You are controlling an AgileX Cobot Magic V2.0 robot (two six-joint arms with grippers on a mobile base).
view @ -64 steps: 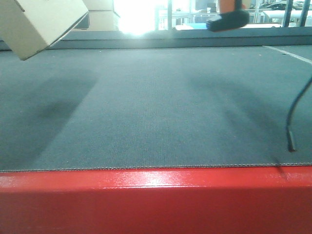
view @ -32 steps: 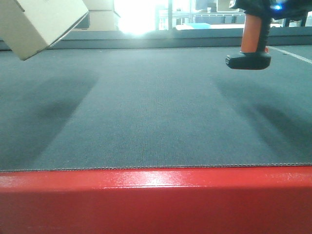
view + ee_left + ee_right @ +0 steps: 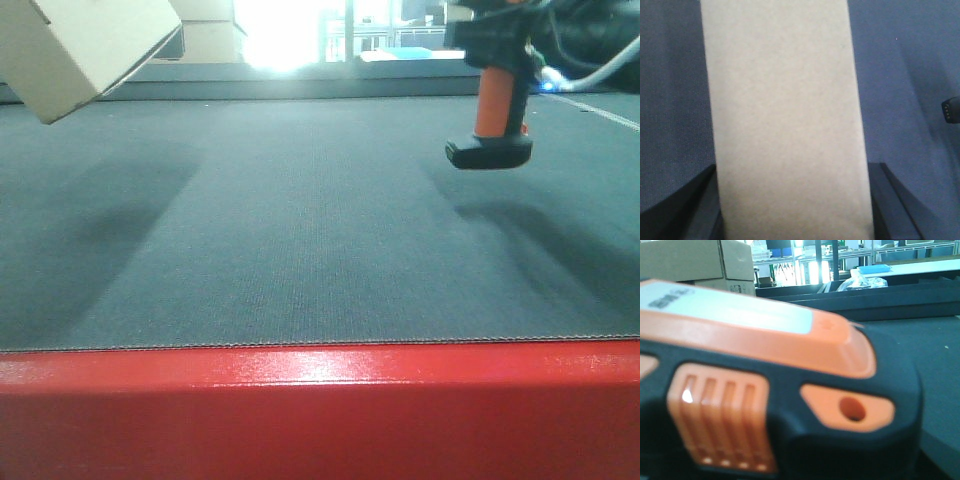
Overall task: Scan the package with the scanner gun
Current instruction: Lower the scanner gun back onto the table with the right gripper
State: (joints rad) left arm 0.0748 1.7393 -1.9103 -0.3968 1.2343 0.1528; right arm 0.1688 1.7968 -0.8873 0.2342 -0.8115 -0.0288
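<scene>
The left pincer point(image 3: 792, 210) is closed tight on the package point(image 3: 80, 45), holding it tilted at 10 o'clock, well above the tabletop point(image 3: 300, 240), probably to present a face for reading. The scanner gun point(image 3: 492, 100) hangs at 1 o'clock, foot down and off the surface. The right pincer's fingers are hidden, but it evidently grips the gun. The 2 are well apart.

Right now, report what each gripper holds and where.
Left gripper clamps the box across opposite sides. Right gripper holds the scanner aloft near its head, handle down; fingers unclear.
</scene>
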